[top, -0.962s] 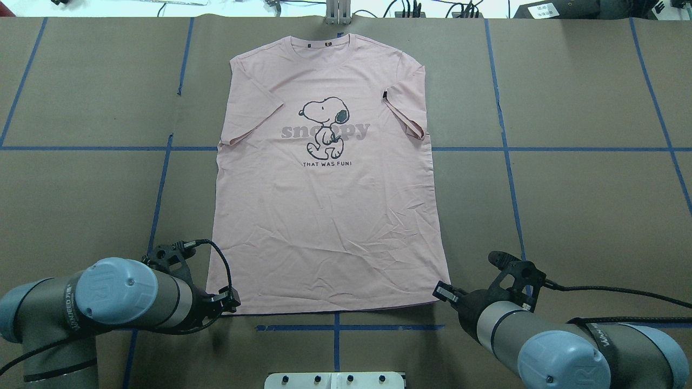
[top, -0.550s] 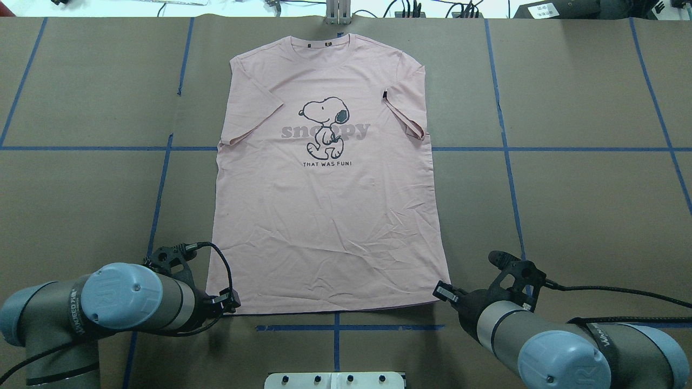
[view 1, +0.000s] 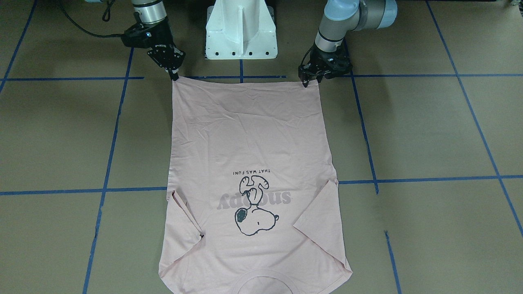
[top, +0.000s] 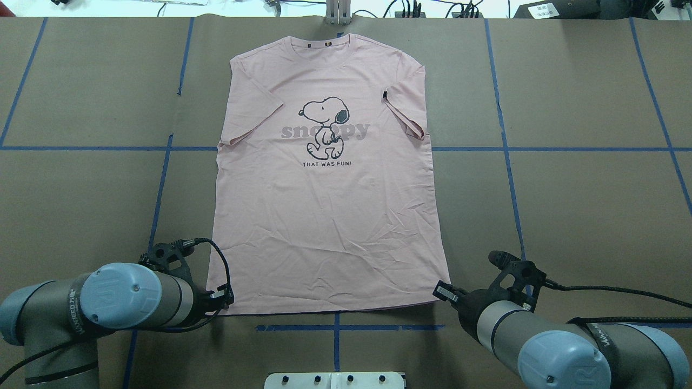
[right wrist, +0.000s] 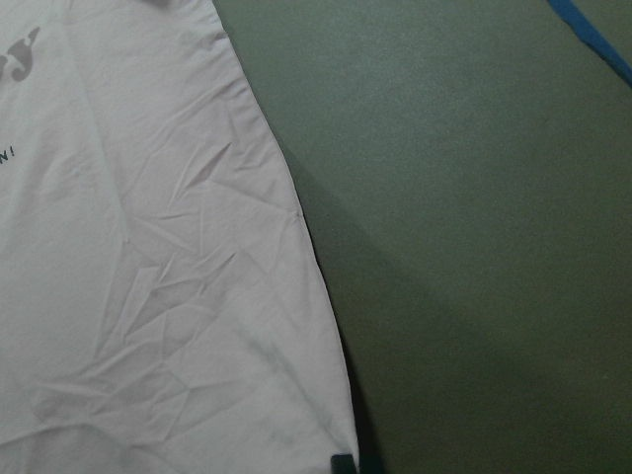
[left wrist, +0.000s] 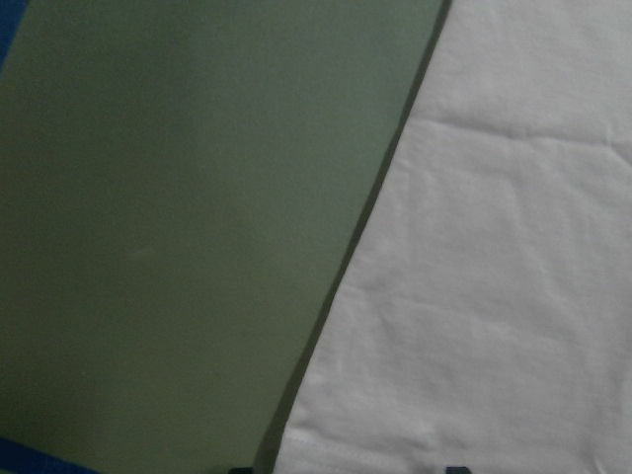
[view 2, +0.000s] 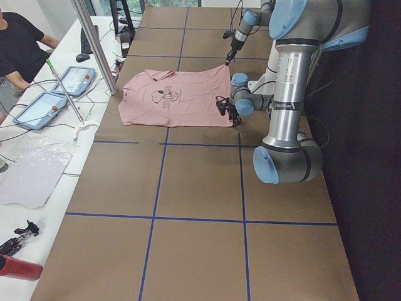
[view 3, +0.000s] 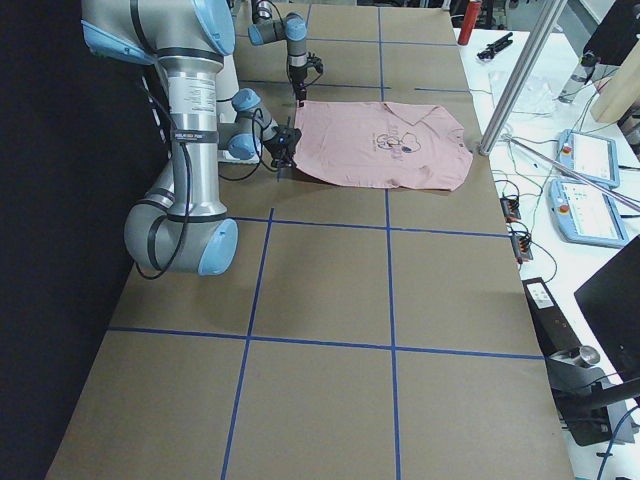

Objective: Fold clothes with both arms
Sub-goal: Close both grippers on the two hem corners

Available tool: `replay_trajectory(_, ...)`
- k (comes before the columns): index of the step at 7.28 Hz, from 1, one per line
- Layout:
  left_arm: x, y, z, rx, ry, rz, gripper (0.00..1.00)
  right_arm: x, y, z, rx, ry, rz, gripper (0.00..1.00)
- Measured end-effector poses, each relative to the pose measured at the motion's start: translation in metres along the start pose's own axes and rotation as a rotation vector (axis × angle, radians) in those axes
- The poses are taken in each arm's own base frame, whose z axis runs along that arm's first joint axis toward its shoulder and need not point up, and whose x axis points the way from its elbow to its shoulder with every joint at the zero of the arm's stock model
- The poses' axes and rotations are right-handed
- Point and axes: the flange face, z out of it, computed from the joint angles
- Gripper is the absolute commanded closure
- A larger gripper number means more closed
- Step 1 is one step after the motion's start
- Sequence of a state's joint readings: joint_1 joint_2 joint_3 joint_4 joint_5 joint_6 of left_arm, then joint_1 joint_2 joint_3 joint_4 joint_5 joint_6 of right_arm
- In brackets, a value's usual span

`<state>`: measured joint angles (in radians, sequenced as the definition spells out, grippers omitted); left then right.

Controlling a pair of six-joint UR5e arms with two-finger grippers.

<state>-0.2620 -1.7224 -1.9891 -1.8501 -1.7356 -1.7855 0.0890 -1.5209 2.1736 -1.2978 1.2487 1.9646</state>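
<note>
T-shirt [top: 324, 216] lies flat on the tabletop [top: 584, 205], print up, its long axis running straight away from both claws. Right claw [view 1: 174, 76] looks clenched on its near hem corner. Left claw [view 1: 312, 81] is spread, straddling the other corner, not yet gripping.

A pale pink short-sleeved T-shirt [view 1: 245, 130] is seen spread flat, print up, on the brown paper-covered surface [view 1: 429, 130], which is crossed by blue tape lines [view 1: 408, 179]. Its straight hem is turned toward the white pedestal base [view 1: 241, 28], and its ribbed round collar [view 1: 265, 281] is cut off by the lower edge. The dark-outlined Snoopy print [view 1: 255, 214] is shown upside down, and both sleeves are laid in against the body. The black left end effector [view 1: 311, 81] is set at one hem corner, with its fingertips slightly apart. The black right end effector [view 1: 173, 75] is pointed down at the other corner, and it is closed on the fabric.
</note>
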Motion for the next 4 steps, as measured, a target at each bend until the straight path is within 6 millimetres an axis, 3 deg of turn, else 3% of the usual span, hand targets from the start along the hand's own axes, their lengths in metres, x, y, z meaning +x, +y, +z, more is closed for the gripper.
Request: replay_trajectory(4, 0.0012, 0.0025, -0.0056, -0.001, 0.01, 0.005, 1.0, -0.0014, 0.0001, -0.0013, -0.001, -0.004, 0.002, 1.0)
